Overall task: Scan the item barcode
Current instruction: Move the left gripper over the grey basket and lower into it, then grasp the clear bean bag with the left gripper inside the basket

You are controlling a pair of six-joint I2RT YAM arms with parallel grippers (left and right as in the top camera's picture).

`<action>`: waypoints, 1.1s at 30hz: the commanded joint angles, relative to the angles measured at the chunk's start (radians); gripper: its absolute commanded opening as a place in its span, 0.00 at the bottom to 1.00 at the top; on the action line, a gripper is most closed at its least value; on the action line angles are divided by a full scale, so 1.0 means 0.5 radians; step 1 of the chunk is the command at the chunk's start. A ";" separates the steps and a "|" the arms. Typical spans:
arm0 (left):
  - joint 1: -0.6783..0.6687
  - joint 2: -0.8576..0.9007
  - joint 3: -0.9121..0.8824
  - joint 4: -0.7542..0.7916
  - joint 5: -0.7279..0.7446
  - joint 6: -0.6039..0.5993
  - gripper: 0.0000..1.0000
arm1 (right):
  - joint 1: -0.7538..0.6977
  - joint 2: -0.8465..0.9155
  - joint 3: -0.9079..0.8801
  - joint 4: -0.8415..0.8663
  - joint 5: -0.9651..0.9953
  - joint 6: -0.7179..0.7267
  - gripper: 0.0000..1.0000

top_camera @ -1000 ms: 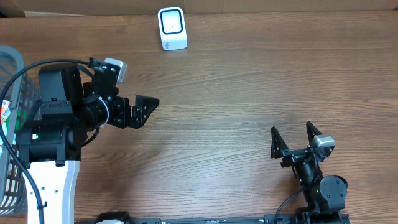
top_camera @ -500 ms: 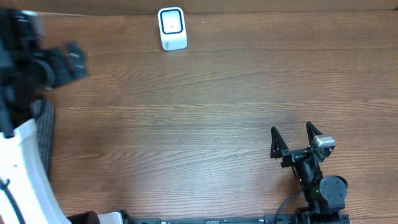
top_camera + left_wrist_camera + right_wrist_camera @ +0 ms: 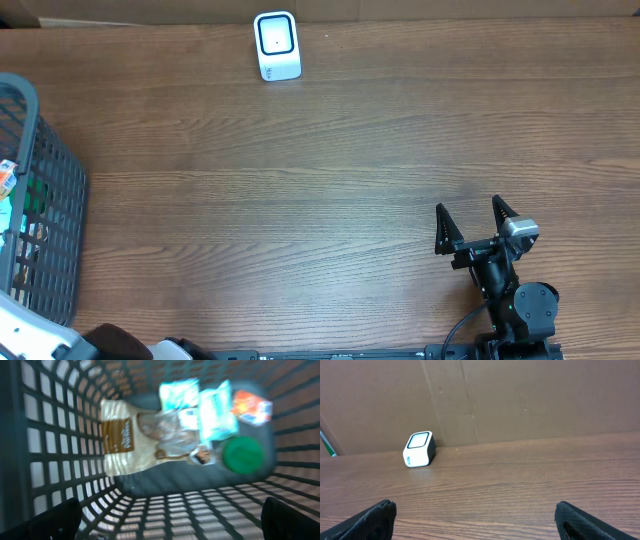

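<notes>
L edge of table (image 3: 350,180): grey mesh basket (image 3: 58,215). L gripper (image 3: 170,522) looks down into it. Its tips sit at both lower corners of the L wrist view, spread wide, nothing btwn them. Items on basket floor, blurred:
- cream pouch (image 3: 122,442) w/ brown label
- clear bag (image 3: 167,435) touching pouch's R side
- teal-white packets (image 3: 215,407)
- orange packet (image 3: 251,407)
- green round lid (image 3: 241,454)

No barcode legible. Centre-left, far edge: white scanner (image 3: 277,45), upright, well apart from basket. R side, near edge: R gripper (image 3: 469,210) spread wide, empty, over bare wood, facing scanner.
</notes>
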 commanded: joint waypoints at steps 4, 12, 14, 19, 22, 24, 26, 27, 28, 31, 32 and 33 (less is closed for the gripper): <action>0.132 -0.004 -0.396 0.313 -0.014 0.407 0.99 | 0.004 -0.014 -0.021 0.009 0.004 0.005 1.00; 0.184 0.238 -0.528 0.545 0.005 0.965 1.00 | 0.004 -0.014 -0.021 0.009 0.004 0.005 1.00; 0.184 0.327 -0.530 0.542 0.084 1.132 1.00 | 0.004 -0.014 -0.021 0.009 0.004 0.005 1.00; 0.186 0.534 -0.530 0.577 0.105 1.311 1.00 | 0.004 -0.014 -0.021 0.009 0.004 0.005 1.00; 0.188 0.616 -0.531 0.594 0.096 1.396 0.98 | 0.004 -0.014 -0.021 0.009 0.004 0.005 1.00; 0.191 0.652 -0.531 0.597 0.076 1.435 0.98 | 0.004 -0.014 -0.021 0.009 0.004 0.005 1.00; 0.195 0.673 -0.531 0.613 0.030 1.442 0.98 | 0.004 -0.014 -0.021 0.009 0.004 0.005 1.00; 0.201 0.685 -0.531 0.631 -0.002 1.442 0.98 | 0.004 -0.014 -0.021 0.009 0.004 0.005 1.00; 0.207 0.690 -0.532 0.641 -0.003 1.449 0.99 | 0.004 -0.014 -0.021 0.009 0.004 0.005 1.00; 0.212 0.708 -0.533 0.667 -0.008 1.510 0.97 | 0.004 -0.014 -0.021 0.009 0.004 0.005 1.00; 0.212 0.720 -0.534 0.676 -0.008 1.531 0.97 | 0.004 -0.014 -0.021 0.009 0.004 0.005 1.00; 0.213 0.738 -0.535 0.684 -0.008 1.553 0.97 | 0.004 -0.014 -0.021 0.009 0.004 0.005 1.00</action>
